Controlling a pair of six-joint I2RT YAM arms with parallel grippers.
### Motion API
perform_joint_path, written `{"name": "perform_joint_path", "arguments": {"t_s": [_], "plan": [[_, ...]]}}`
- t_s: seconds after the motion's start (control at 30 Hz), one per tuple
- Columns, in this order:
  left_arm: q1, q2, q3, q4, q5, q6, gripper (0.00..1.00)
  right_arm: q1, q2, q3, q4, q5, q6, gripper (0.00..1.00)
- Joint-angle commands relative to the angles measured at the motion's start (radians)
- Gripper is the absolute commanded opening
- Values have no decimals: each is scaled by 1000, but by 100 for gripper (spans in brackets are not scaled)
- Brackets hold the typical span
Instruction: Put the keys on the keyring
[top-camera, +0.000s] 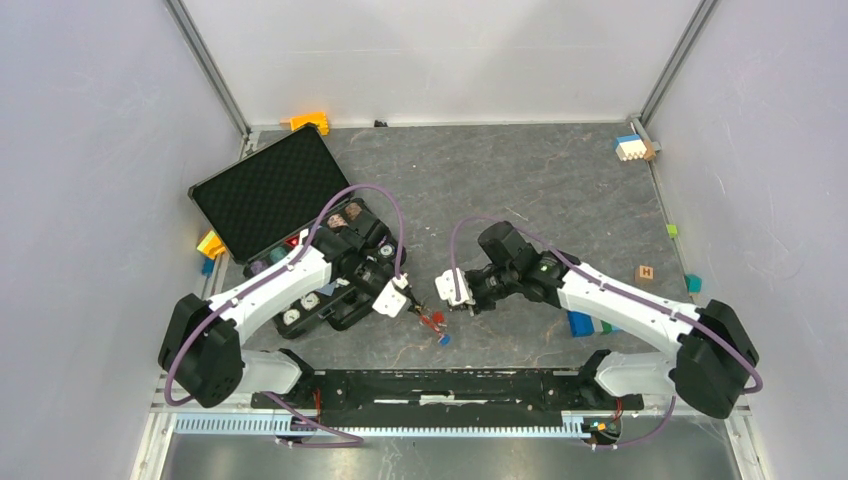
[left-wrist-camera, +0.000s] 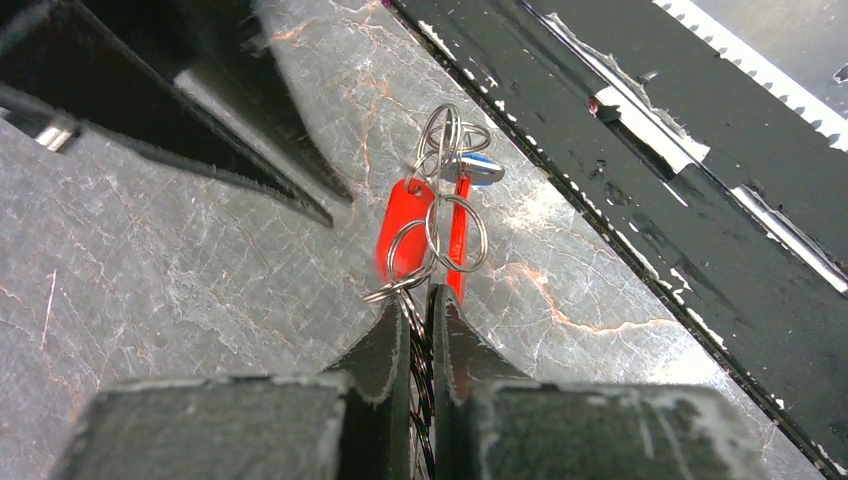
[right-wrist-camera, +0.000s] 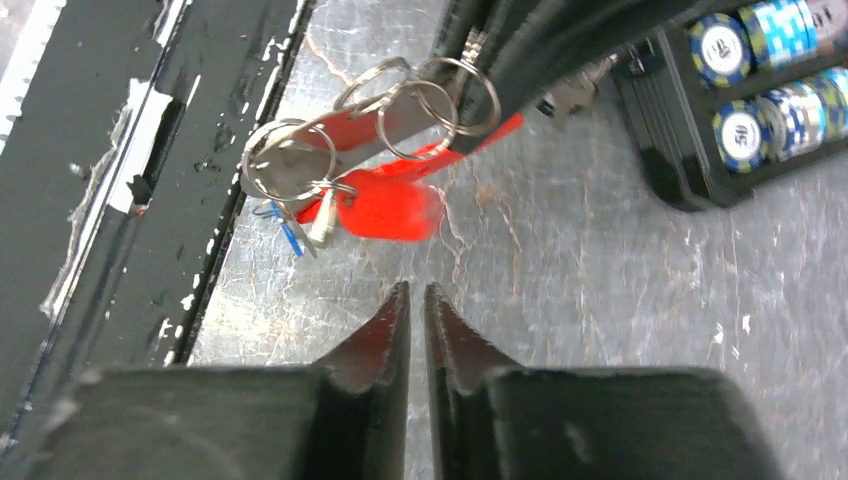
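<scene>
We hold the silvery-grey chain-like keyring strap (left-wrist-camera: 419, 350) in the left gripper (left-wrist-camera: 420, 300), its jaws clamped tight on it. The strap's far end dangles over the grey marbled surface (left-wrist-camera: 180, 300). Among its small metal rings (left-wrist-camera: 441, 140) hang the tiny key with the red plastic head (left-wrist-camera: 403, 225) and the tiny key with the blue plastic head (left-wrist-camera: 484, 170), beside the long red clip (left-wrist-camera: 458, 250). Our right gripper (right-wrist-camera: 417, 292) faces this cluster from close by, its jaws drawn to a narrow gap and gripping nothing.
</scene>
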Motion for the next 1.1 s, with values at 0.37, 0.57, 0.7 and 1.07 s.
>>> {"name": "perform_joint_path", "arguments": {"t_s": [0.37, 0.57, 0.7, 1.07], "plan": [[3, 33, 31, 1, 78, -31, 2, -4, -162, -81, 47, 133, 19, 31], [32, 23, 39, 2, 177, 4, 2, -3, -197, -166, 181, -4, 92, 64], [32, 4, 41, 3, 205, 13, 2, -5, -178, -162, 223, -26, 107, 66], [34, -18, 35, 1, 284, -6, 2, 17, -100, -186, 328, -47, 170, 65]]}}
